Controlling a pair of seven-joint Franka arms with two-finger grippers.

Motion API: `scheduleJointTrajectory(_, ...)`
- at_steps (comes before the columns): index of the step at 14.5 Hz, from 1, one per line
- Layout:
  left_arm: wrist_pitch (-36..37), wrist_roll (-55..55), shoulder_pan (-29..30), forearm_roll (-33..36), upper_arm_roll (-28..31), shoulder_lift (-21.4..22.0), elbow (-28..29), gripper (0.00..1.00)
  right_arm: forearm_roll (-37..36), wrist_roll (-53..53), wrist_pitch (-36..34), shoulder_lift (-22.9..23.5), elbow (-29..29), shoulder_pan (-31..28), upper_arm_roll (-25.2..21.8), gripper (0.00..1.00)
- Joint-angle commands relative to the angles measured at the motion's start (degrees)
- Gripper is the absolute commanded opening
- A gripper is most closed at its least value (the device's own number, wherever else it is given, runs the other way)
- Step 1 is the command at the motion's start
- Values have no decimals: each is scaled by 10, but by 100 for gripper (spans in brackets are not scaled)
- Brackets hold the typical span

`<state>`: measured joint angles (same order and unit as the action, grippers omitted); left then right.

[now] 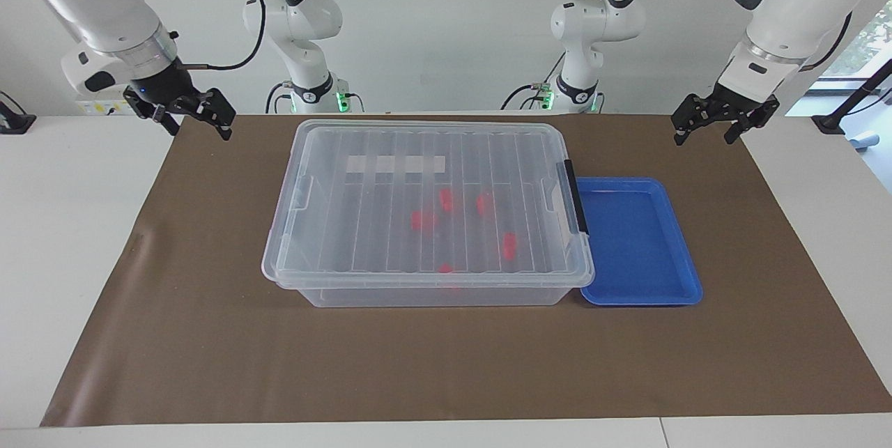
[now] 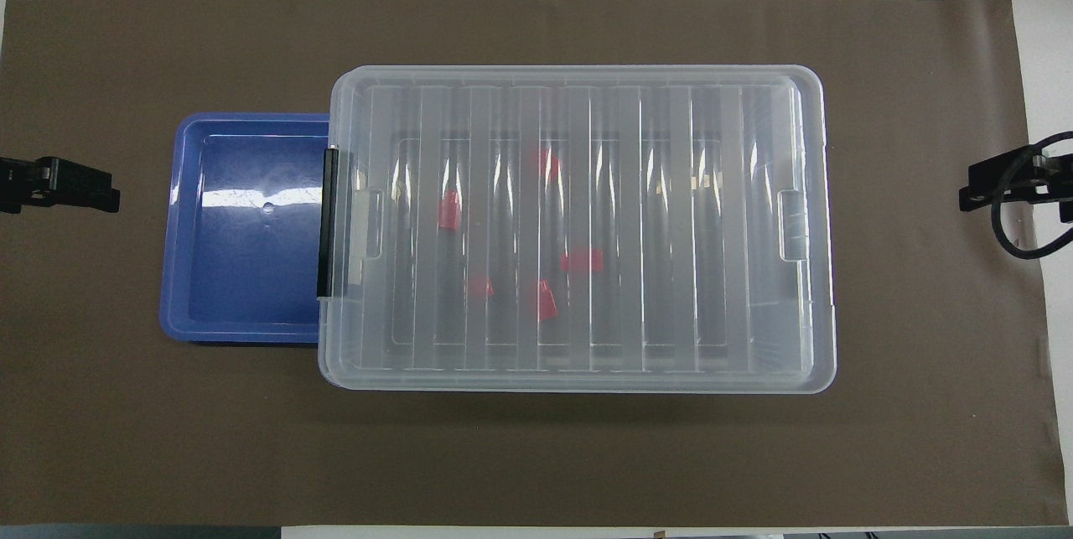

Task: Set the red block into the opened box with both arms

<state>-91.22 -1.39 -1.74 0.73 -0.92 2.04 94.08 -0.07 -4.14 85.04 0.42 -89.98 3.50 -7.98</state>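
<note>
The box (image 1: pixel 426 214) (image 2: pixel 577 227) is a large clear bin in the middle of the brown mat, with its ribbed lid lying on it. Several red blocks (image 1: pixel 424 219) (image 2: pixel 449 210) show through the lid, inside the box. My right gripper (image 1: pixel 201 129) (image 2: pixel 977 187) hangs open and empty over the mat's edge, at the right arm's end of the table. At the left arm's end my left gripper (image 1: pixel 704 133) (image 2: pixel 101 191) hangs open over the mat, holding nothing. Both stand well apart from the box.
A shallow blue tray (image 1: pixel 637 295) (image 2: pixel 243 329) with nothing in it lies against the box's black clip handle (image 1: pixel 575 196), toward the left arm's end. The brown mat (image 1: pixel 446 364) covers the white table around them.
</note>
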Motion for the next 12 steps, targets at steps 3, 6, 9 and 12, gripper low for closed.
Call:
scheduleJointTrajectory(3,3,-7,9,-8,-3,11,10,100,4,19,-26,19,24,5,-19,100)
scheduleJointTrajectory(6,3,-6,9,-8,-3,11,10,100,3,24,-22,11,22,6,-16,100)
scheduleJointTrajectory(9,3,-6,9,-8,-3,11,10,100,2,24,-22,12,22,5,-17,100)
scheduleJointTrajectory(12,3,-6,9,-8,-3,11,10,100,2,23,-21,12,22,5,-17,100)
